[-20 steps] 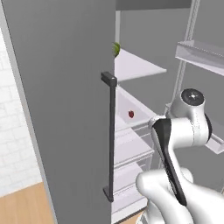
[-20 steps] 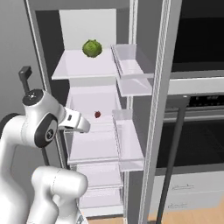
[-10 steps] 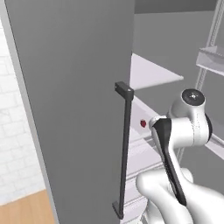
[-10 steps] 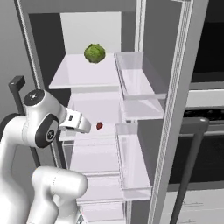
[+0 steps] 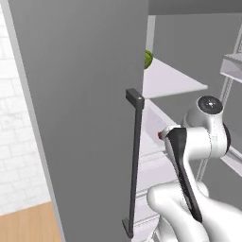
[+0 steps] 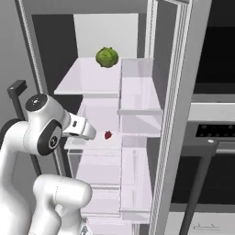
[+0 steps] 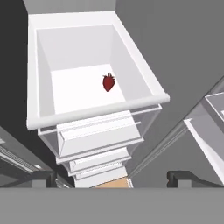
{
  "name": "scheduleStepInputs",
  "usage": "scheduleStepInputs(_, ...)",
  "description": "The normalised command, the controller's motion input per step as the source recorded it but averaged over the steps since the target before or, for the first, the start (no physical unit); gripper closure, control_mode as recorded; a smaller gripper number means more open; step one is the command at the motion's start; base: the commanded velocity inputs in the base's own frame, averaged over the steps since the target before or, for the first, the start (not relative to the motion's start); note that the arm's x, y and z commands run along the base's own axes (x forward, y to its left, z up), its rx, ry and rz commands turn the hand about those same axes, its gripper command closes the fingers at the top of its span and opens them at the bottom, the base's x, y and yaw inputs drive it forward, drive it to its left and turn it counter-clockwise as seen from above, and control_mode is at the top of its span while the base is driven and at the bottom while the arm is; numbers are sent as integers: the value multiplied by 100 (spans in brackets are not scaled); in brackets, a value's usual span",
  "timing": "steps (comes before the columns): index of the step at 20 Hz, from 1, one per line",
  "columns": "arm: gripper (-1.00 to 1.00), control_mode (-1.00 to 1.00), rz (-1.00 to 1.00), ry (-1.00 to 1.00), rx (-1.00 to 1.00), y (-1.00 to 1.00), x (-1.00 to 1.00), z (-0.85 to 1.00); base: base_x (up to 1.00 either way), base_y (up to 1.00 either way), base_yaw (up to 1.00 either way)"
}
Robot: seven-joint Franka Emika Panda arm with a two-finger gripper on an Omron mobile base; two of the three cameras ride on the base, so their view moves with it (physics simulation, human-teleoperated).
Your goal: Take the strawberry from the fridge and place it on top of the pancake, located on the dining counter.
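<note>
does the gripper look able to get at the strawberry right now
Probably yes. The fridge stands open, the strawberry lies alone in a bare white bin, and nothing sits between it and the gripper, whose jaws are open.

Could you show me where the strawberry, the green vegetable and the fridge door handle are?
strawberry (image 7: 108, 82), hand view, middle of the berry.
green vegetable (image 6: 107, 57), right base view, its leafy centre.
fridge door handle (image 5: 135, 160), left base view, mid bar.

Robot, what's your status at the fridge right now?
Pincer open, empty. Strawberry lying in white fridge bin, untouched. Nothing between pincer and berry; green leafy vegetable one shelf up.
</note>
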Motion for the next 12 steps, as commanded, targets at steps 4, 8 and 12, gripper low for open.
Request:
scheduleStepInputs(4, -100, 100, 0, 0, 0, 0, 0, 0, 46, -15, 22)
scheduleStepInputs(8, -100, 100, 0, 0, 0, 0, 0, 0, 46, -14, 17)
scheduleStepInputs(12, -100, -100, 15, 0, 4, -16, 59, -57, 0, 0, 0)
